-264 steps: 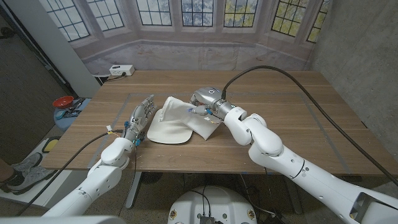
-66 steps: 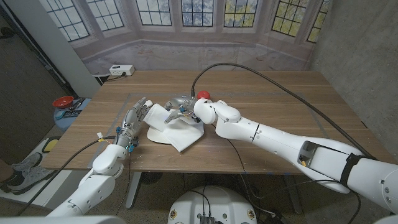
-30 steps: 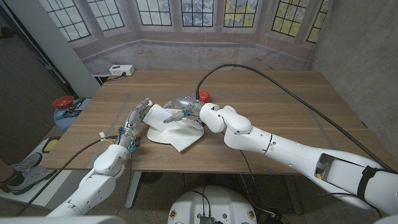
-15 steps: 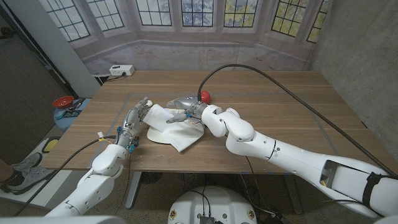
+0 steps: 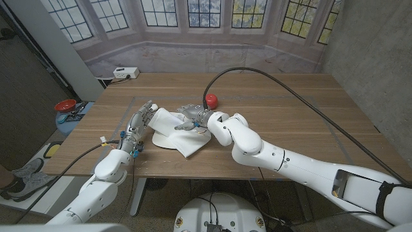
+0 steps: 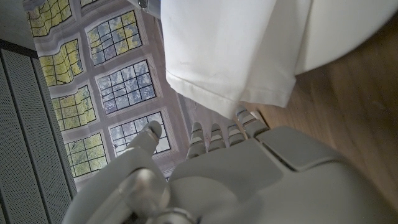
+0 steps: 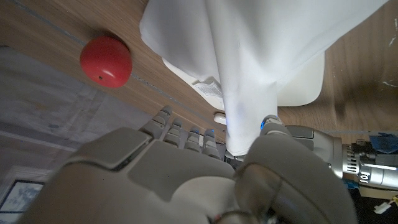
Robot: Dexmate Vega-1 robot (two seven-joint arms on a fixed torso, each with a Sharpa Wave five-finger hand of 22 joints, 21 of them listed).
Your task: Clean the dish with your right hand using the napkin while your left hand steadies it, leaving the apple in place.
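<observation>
Napkin (image 5: 177,125) sits by your open right hand (image 5: 192,116) over the dish (image 5: 168,140); your left hand (image 5: 141,120), fingers seemingly extended, is raised beside the napkin.

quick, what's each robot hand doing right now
Left robot hand: open, fingers extended beside the napkin's left end, holding nothing.
Right robot hand: open beside the white napkin, over the dish.

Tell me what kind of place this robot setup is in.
Probably a lab or test room staged to look homely. The window backdrop behind the wooden table looks like a printed sheet, a bare concrete wall stands at one side, and thick cables run across the table.
</observation>
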